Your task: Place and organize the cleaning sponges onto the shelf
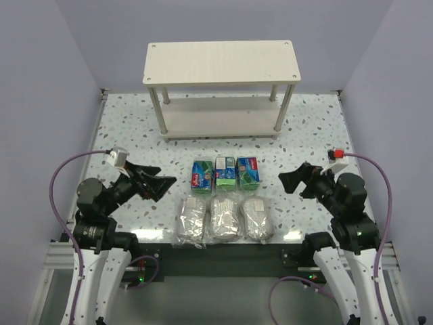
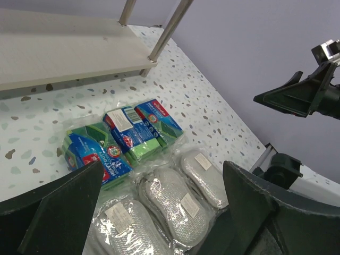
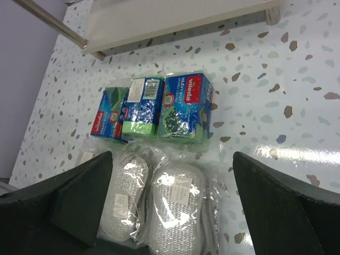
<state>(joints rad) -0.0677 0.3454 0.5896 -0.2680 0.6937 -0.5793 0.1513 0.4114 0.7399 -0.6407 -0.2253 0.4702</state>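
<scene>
Three green-and-blue sponge packs [image 1: 224, 172] lie in a row at the table's middle, also in the left wrist view [image 2: 123, 139] and the right wrist view [image 3: 154, 108]. Three grey oval bundles in clear wrap [image 1: 225, 219] lie in a row just in front of them, also seen from the left wrist [image 2: 169, 203] and the right wrist [image 3: 175, 207]. The cream two-tier shelf [image 1: 222, 62] stands at the back, both tiers bare. My left gripper [image 1: 162, 181] is open, left of the packs. My right gripper [image 1: 287, 180] is open, right of them. Both hold nothing.
The speckled white tabletop [image 1: 135, 128] is walled by lilac panels on the left, right and back. The shelf's metal legs [image 1: 163, 115] stand on the far half. The table's near edge runs just in front of the grey bundles.
</scene>
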